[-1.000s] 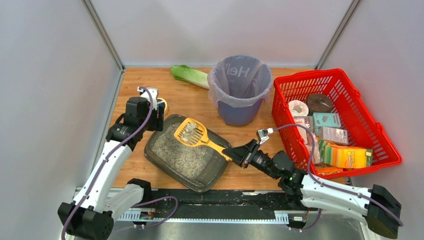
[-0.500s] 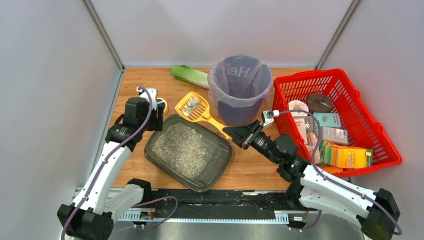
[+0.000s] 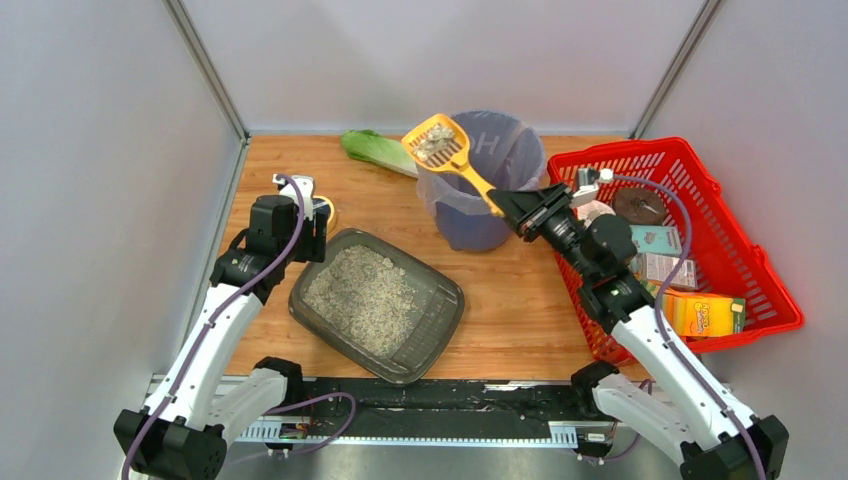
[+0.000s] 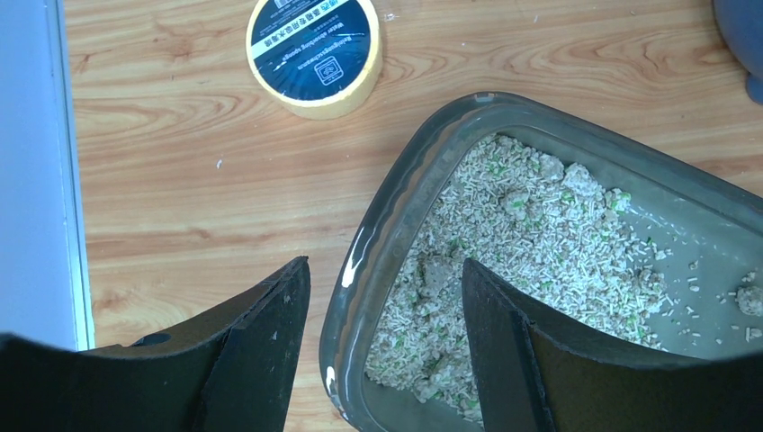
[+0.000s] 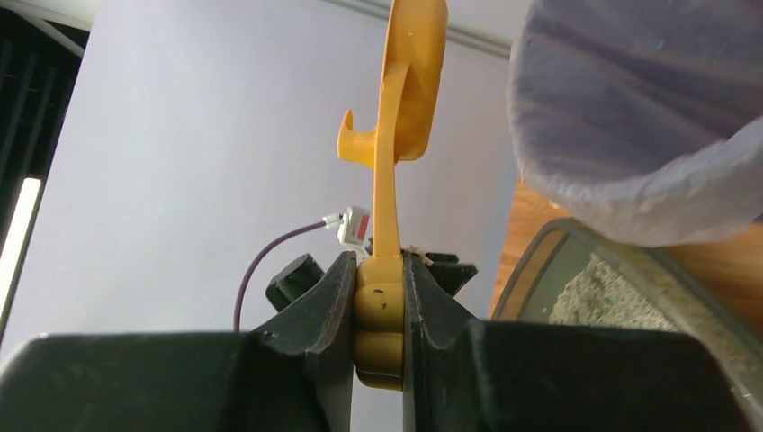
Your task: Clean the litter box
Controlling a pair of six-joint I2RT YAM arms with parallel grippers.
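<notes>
Yellow slotted plastic scoop, clamped in the right gripper, is held above the purple bag-lined bin rim; the left gripper is parted well above the grey translucent litter box.

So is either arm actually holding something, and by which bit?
Yes: the right gripper holds the yellow scoop by the end of its handle. The left gripper stands open well above the litter box, gripping nothing.

We note wooden table. Bin toward back. Litter box nearer us, left of bin. Lettuce behind-left. Yellow tape roll farther left. Red basket right of bin.
</notes>
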